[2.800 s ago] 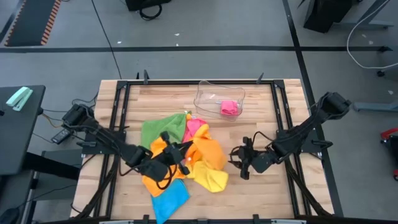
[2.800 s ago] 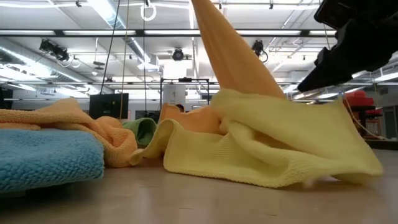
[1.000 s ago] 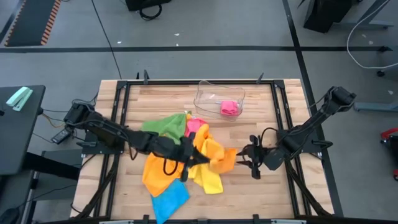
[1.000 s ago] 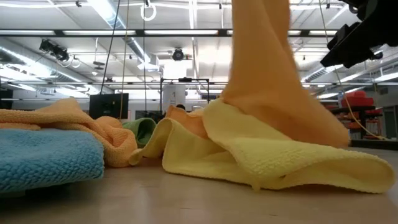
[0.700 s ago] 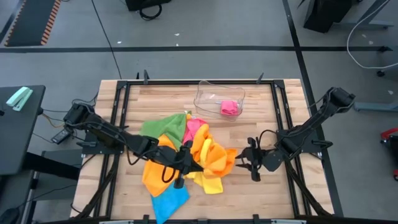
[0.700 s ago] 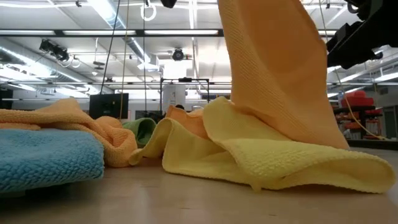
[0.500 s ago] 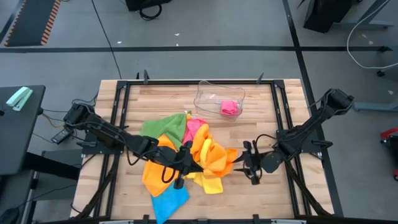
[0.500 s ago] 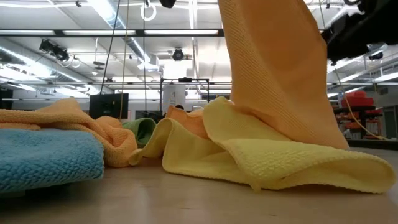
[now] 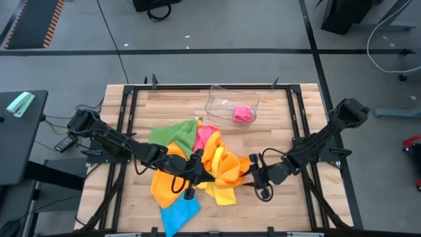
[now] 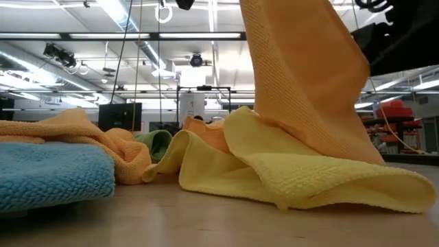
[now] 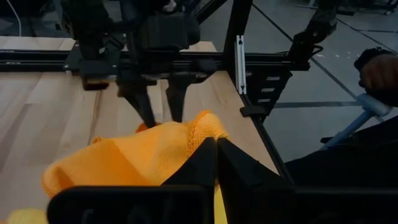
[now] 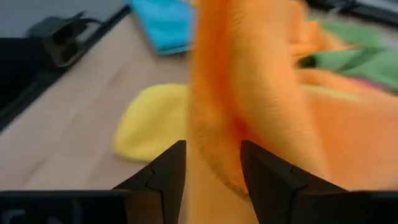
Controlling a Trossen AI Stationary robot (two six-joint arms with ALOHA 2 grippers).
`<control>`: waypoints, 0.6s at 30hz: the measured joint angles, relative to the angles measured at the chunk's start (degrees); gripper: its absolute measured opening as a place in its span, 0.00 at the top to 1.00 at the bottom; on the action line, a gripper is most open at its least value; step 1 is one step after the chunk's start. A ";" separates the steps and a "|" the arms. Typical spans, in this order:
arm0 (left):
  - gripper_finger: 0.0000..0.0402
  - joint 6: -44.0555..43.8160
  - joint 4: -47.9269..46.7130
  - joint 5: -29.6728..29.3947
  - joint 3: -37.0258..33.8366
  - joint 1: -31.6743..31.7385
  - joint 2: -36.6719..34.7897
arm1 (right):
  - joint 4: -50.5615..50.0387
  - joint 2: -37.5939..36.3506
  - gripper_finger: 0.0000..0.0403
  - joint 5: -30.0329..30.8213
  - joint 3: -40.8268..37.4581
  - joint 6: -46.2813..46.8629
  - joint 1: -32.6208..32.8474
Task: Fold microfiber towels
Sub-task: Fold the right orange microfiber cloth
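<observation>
Left gripper (image 9: pixel 197 172) pinches the raised orange towel (image 9: pixel 223 164) mid-table, its fingertips hidden in folds; right gripper (image 9: pixel 253 172), fingers spread (cloth edge between them), has advanced to the towel's far edge; yellow towel (image 10: pixel 309 178) lies beneath.

Both arms are dark, basically black all over, 2 chunky jointed builds with thin black cables looping along them. The left end effector (image 11: pixel 214 163) and right end effector (image 12: pixel 211 163) each have 2 flat, tapered matte-black fingers.
</observation>
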 joint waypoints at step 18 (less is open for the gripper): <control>0.96 0.94 -0.83 -0.67 0.00 0.02 0.00 | -12.41 -1.98 0.89 0.51 -0.01 9.70 -0.91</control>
